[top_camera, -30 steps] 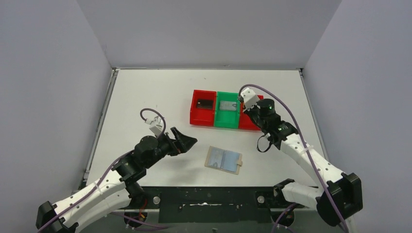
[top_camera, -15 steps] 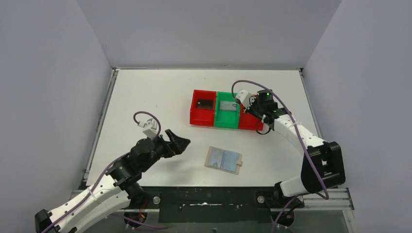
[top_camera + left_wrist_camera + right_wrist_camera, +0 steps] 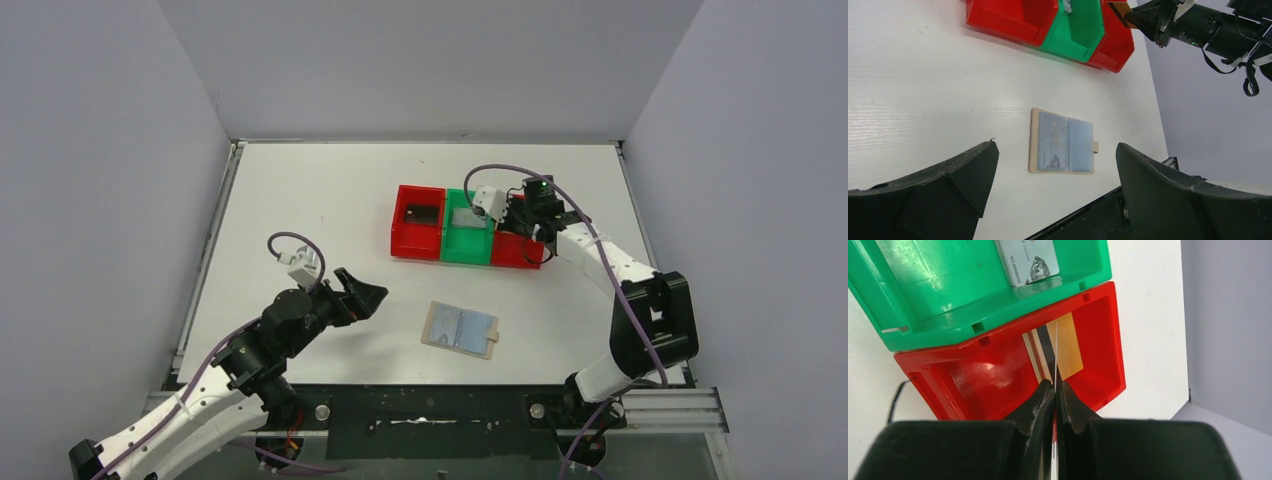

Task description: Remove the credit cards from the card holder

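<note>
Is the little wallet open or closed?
Open. The card holder lies spread flat on the table, with both pale blue panels facing up.

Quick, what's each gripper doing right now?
Left gripper: open, holding nothing.
Right gripper: closed on a gold card.

Table [image 3: 300, 200], slightly right of centre: three trays touching in one row | left tray [image 3: 415, 250]: first card [image 3: 422, 213] flat inside | middle tray [image 3: 465, 255]: second card [image 3: 1028, 260] flat inside | right tray [image 3: 515, 257]: right gripper [image 3: 1054, 385] above it, third card [image 3: 1120, 9] on edge between its fingers | card holder [image 3: 460, 329]: open flat, before the trays, near the front edge | left gripper [image 3: 362, 295]: left of card holder, apart from it
</note>
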`<state>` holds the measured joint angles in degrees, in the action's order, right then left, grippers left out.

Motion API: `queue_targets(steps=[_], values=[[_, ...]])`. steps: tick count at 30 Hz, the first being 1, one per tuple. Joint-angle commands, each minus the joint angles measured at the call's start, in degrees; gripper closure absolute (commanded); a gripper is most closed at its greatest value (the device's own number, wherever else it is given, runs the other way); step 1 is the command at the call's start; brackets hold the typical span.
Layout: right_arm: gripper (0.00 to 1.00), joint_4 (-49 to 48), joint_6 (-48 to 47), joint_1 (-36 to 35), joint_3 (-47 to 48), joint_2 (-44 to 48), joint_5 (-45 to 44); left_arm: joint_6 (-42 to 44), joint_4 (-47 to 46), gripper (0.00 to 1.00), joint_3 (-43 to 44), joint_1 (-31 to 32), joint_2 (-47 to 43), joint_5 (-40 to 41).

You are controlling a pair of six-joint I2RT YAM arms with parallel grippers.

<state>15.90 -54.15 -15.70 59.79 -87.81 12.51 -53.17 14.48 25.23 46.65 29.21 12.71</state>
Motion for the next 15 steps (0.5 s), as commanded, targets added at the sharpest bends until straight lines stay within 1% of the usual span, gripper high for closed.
queue_targets(steps=[1, 5, 8, 11, 15], values=[[1.00, -3.0, -5.8, 1.2, 1.3, -1.5, 1.4, 1.8, -0.6, 0.10, 1.4, -0.4, -0.4, 0.8], [1.00, -1.2, -10.0, 2.7, 1.9, -3.5, 4.7, 2.1, 0.2, 0.10, 1.9, -0.4, -0.5, 1.2], [1.00, -2.0, -11.3, 3.4, 2.3, -5.0, 5.8, 2.1, 0.6, 0.10, 1.9, -0.4, -0.9, 1.3], [1.00, -2.2, -12.7, 3.5, 3.9, -7.0, 5.3, 2.2, 0.9, 0.10, 2.0, -0.4, -1.3, 1.4], [1.00, -5.5, -13.2, 3.8, 5.0, -9.8, 2.8, 2.4, 1.5, 0.10, 2.1, -0.4, -1.9, 1.8]])
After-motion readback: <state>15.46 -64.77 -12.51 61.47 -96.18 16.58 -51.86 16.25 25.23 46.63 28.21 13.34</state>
